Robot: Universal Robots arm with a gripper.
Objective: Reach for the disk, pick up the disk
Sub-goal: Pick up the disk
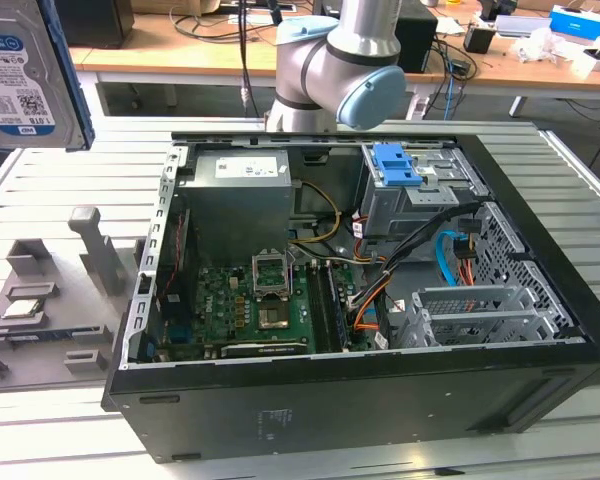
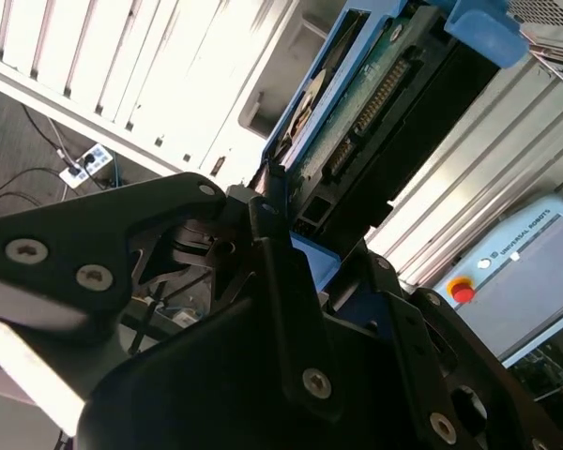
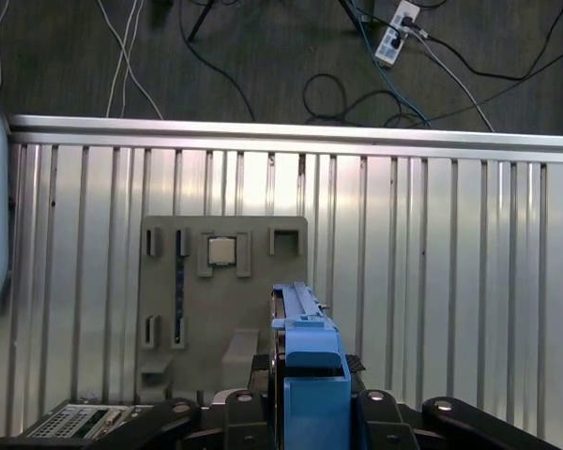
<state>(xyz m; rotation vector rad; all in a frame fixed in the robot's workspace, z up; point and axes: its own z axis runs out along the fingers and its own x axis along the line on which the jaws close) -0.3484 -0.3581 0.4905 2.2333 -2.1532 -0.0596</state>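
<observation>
Bright, even room light leaves only soft shadows inside the open black computer case (image 1: 540,400). In the second wrist view, the ribbed aluminium table (image 2: 197,66) beyond the black fingers (image 2: 280,258) glares to white, while the fingers themselves look underexposed. Between them, the blue-railed flat metal disk (image 2: 375,103) appears slightly soft.

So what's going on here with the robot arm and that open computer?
The robot arm has the disk clamped in its pincer, held up off the slatted metal table. In the exterior view the hard drive hangs at the upper left, label facing the camera, away from the open computer case. In the first wrist view it is edge-on, with the grey fixture tray below and a small square chip in one slot.
</observation>
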